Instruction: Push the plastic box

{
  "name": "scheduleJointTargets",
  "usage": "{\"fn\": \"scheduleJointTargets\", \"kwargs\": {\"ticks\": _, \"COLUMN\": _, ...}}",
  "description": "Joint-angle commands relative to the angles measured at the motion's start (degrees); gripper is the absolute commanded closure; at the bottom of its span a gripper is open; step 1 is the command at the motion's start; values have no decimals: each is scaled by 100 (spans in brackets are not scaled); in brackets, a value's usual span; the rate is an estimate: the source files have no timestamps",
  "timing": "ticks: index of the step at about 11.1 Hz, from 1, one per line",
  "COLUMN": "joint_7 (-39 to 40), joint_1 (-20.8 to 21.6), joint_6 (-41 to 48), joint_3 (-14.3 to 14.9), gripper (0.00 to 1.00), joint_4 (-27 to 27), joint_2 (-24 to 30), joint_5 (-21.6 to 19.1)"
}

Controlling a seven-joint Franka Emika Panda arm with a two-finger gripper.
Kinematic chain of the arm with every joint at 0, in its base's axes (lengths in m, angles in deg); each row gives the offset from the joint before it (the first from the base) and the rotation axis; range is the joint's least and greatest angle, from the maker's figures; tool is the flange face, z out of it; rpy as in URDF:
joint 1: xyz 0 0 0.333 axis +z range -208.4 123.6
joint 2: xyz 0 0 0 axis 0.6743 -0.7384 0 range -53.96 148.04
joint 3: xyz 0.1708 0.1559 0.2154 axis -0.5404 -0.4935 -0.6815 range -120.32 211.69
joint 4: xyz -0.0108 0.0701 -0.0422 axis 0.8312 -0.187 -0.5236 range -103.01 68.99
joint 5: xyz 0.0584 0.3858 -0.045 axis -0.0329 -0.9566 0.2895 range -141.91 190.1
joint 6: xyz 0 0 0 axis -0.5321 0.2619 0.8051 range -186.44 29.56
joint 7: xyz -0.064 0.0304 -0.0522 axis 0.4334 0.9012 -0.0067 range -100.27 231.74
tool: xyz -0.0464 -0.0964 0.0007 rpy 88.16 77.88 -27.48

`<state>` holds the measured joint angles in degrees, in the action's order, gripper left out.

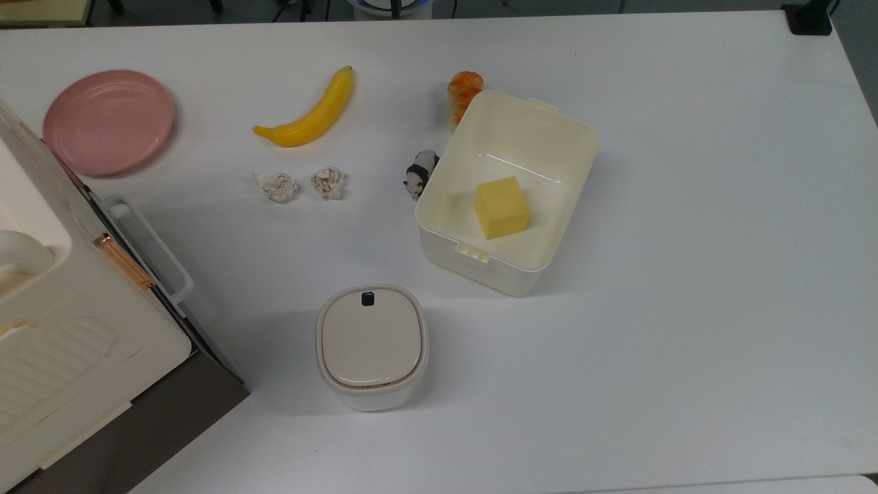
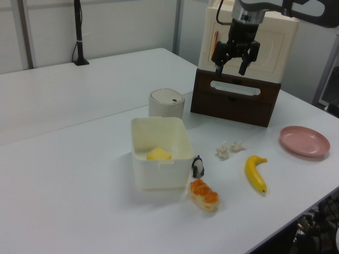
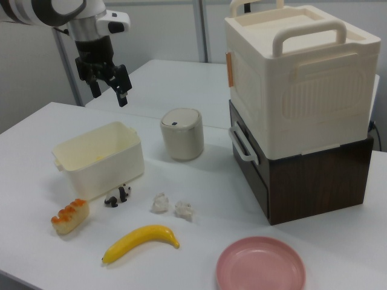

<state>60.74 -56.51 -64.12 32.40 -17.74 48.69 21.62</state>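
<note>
Top view: the plastic box (image 1: 506, 193) is sitting open on the white table (image 1: 686, 309) right of centre, holding a yellow cube (image 1: 502, 206); its long axis is running from the top view's upper right to lower left, with a latch tab on each short side. A toy panda (image 1: 420, 173) and a pastry (image 1: 464, 95) are lying against its left flank, and the lidded container (image 1: 372, 346) is standing below and to its left. Left view: the gripper (image 2: 235, 61) is hanging high in the air in front of the stacked case (image 2: 253, 47), its jaws spread apart and gripping nothing, while the box is lying low and well apart toward the left view's lower left (the lidded container is standing between the two). Right view: the gripper (image 3: 110, 84) is hovering above and slightly behind the box (image 3: 100, 158), jaws parted and empty, pointing downward. Judging from these views, the coming move is calling for a descent toward the table beside one wall of the box before any push is beginning.
</note>
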Motion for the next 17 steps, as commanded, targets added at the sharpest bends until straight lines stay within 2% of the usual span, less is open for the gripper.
{"fn": "scheduleJointTargets", "kwargs": {"ticks": 1, "joint_7": 7, "joint_1": -126, "joint_6": 110, "joint_3": 45, "gripper": 0, "joint_4": 134, "joint_2": 28, "joint_5": -104}}
{"fn": "scheduleJointTargets", "kwargs": {"ticks": 2, "joint_7": 7, "joint_1": 56, "joint_6": 119, "joint_3": 124, "gripper": 0, "joint_4": 125, "joint_2": 19, "joint_5": -78}}
{"fn": "scheduleJointTargets", "kwargs": {"ticks": 4, "joint_7": 16, "joint_1": 591, "joint_6": 110, "joint_3": 650, "gripper": 0, "joint_4": 125, "joint_2": 19, "joint_5": -87}}
{"fn": "scheduleJointTargets", "kwargs": {"ticks": 17, "joint_7": 68, "joint_1": 585, "joint_6": 66, "joint_3": 652, "gripper": 0, "joint_4": 108, "joint_2": 19, "joint_5": -87}}
